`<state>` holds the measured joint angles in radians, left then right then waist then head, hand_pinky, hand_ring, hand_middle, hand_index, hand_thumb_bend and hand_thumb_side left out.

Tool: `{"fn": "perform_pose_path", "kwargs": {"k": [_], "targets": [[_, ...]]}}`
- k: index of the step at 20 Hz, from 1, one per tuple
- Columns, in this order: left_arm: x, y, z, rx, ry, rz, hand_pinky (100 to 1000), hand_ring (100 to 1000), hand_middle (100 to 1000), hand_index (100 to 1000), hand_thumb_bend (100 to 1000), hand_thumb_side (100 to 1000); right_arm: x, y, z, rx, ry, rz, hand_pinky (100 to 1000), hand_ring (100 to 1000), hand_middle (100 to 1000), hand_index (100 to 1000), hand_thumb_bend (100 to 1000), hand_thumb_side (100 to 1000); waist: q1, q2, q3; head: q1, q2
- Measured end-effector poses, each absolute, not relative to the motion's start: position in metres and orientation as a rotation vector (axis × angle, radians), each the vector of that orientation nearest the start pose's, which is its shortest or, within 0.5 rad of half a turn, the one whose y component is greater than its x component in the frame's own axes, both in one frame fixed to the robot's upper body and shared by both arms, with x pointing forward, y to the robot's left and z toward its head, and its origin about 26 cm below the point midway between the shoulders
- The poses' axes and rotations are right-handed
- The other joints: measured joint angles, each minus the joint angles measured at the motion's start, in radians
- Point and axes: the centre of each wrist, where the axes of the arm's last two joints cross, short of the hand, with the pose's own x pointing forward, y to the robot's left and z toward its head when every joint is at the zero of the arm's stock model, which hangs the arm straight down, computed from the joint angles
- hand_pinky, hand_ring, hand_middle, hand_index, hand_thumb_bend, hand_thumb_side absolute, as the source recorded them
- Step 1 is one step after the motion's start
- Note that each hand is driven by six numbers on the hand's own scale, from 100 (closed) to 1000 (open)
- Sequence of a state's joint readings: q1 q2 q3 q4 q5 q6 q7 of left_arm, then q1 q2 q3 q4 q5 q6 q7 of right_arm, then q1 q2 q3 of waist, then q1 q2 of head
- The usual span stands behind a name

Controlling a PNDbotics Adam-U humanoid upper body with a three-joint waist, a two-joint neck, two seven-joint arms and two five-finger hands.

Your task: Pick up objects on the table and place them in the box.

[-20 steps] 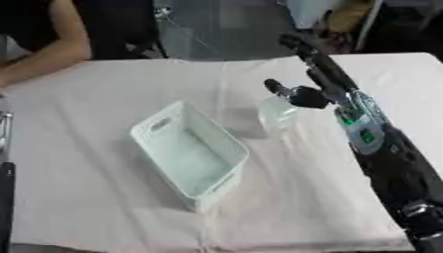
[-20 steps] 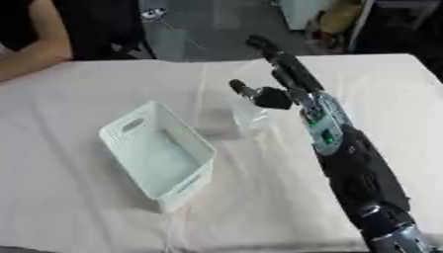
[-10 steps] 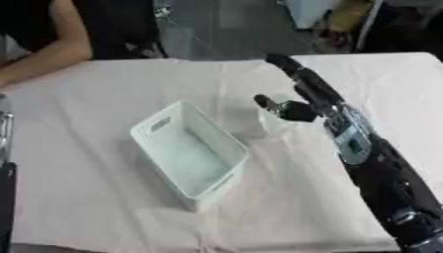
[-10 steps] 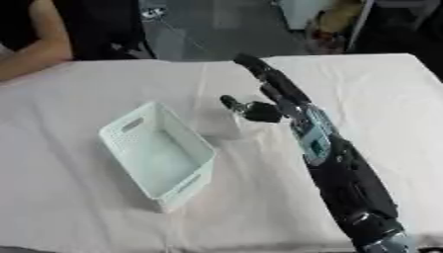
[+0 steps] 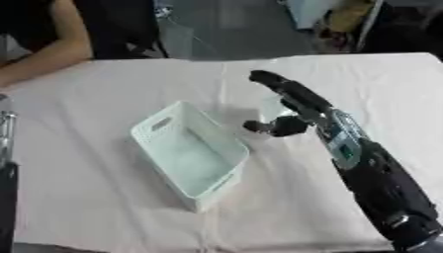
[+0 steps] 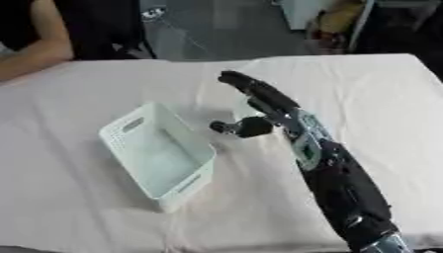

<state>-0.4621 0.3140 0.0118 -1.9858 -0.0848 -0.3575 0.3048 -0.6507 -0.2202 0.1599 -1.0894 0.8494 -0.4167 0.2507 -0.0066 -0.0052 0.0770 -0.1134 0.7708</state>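
fingers [image 5: 273, 84] of the right hand [image 5: 290, 106] are stretched long and fairly straight over the top of a small pale, see-through object [image 5: 275, 109], with the thumb [image 5: 259, 126] hooked round below it on the box side. it reads as the thing being between open thumb and fingers, not yet gripped. the object sits just beside the box [image 5: 189, 153], off its far right corner, mostly hidden by the hand; it looks like a small clear cup or tub, but what it is exactly is not plain.

judging by the look, it would be light and thin-walled, likely smooth and a bit slippery, and apt to buckle if squeezed across the middle. the safer hold would be near the rim or base, where such a wall is stiffer, with thumb and fingers on opposite sides.

behind the hand, the black forearm runs away from the box toward the lower right. the box is white, open-topped, with a slot handle in its far end, and lies askew on the cream tablecloth [image 5: 104, 104]. nothing shows inside it. only the edge of the left hand and arm is seen, at the left border.
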Motion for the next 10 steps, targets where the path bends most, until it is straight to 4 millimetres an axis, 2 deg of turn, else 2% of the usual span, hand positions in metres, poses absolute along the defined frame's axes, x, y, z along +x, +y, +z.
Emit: {"fn": "perform_pose_path", "kwargs": {"k": [10], "targets": [[0.3124,0.2442,0.2446,-0.288,3.428,0.091,552,600,655,786,152,707,0.4349,-0.2036,0.0791,-0.475,-1.658,1.691,1000,1000,1000,1000,588,775,0.000,0.000,0.004,-0.008,0.000]]}}
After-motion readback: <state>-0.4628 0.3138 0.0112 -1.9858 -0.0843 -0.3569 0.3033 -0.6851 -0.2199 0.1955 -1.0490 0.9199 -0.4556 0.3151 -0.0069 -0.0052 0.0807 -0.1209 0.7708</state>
